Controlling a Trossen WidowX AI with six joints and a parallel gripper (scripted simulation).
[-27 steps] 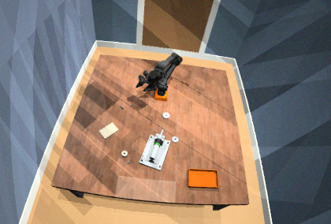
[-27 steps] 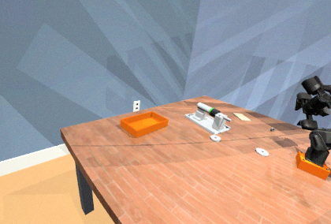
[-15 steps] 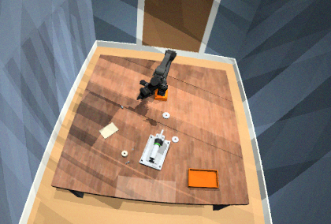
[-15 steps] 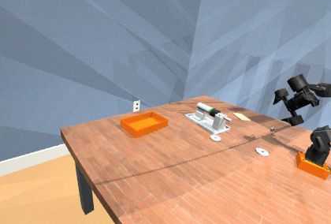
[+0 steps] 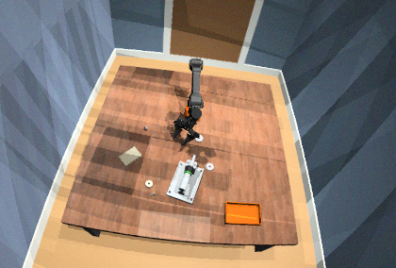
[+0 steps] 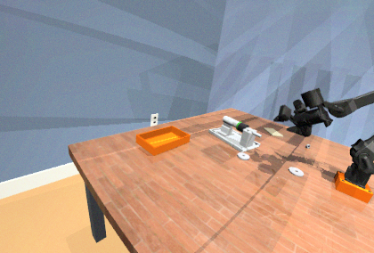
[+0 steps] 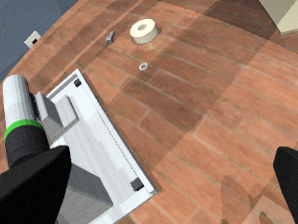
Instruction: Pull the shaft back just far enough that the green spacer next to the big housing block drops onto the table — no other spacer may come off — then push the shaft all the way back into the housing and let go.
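Wooden tabletop (image 5: 226,125) (image 6: 191,203) (image 7: 200,100) holds an orange tray (image 5: 242,214) (image 6: 163,141) (well apart from the white fixture (image 5: 173,189) (image 6: 236,141) (image 7: 107,131)); pincer (image 5: 181,141) (image 6: 285,123) (image 7: 178,159) released.

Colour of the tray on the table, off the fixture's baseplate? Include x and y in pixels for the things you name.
The tray (image 5: 242,204) (image 6: 164,146) is plain orange; shows best in the exterior view.
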